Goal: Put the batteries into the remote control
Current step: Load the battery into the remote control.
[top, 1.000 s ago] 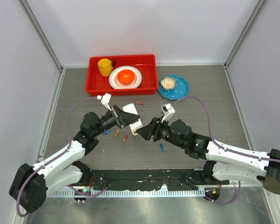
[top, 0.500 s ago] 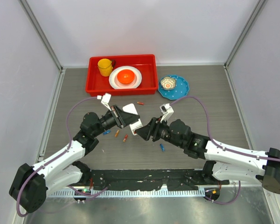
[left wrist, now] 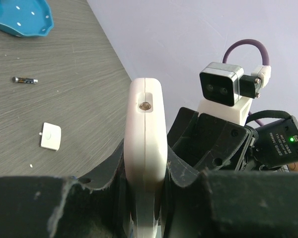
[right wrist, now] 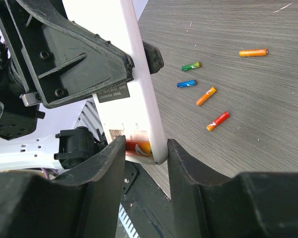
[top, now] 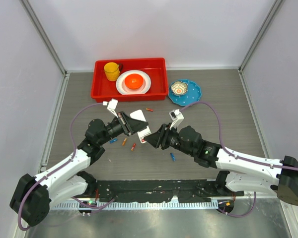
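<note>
The remote control (top: 139, 118) is a white handset held edge-up above the table's middle, with my left gripper (top: 134, 125) shut on it. In the left wrist view its narrow white edge (left wrist: 146, 119) rises between my fingers (left wrist: 146, 151). My right gripper (right wrist: 146, 144) straddles the remote's lower end (right wrist: 139, 74), its jaws open. One finger touches an orange battery (right wrist: 138, 147) lying in the open compartment, and a thin gap separates the other finger from the remote's back. Loose batteries (right wrist: 218, 121) (top: 133, 146) lie on the table below.
A red tray (top: 99, 91) at the back holds a yellow cup (top: 111, 71) and a white plate with an orange bowl (top: 134, 82). Beside it is a blue plate (top: 191, 95). A small white cover (left wrist: 50, 136) and a dark battery (left wrist: 25, 80) lie on the table.
My right gripper has shifted slightly left onto the remote's end and its jaws have narrowed around it. The left arm holds still.
</note>
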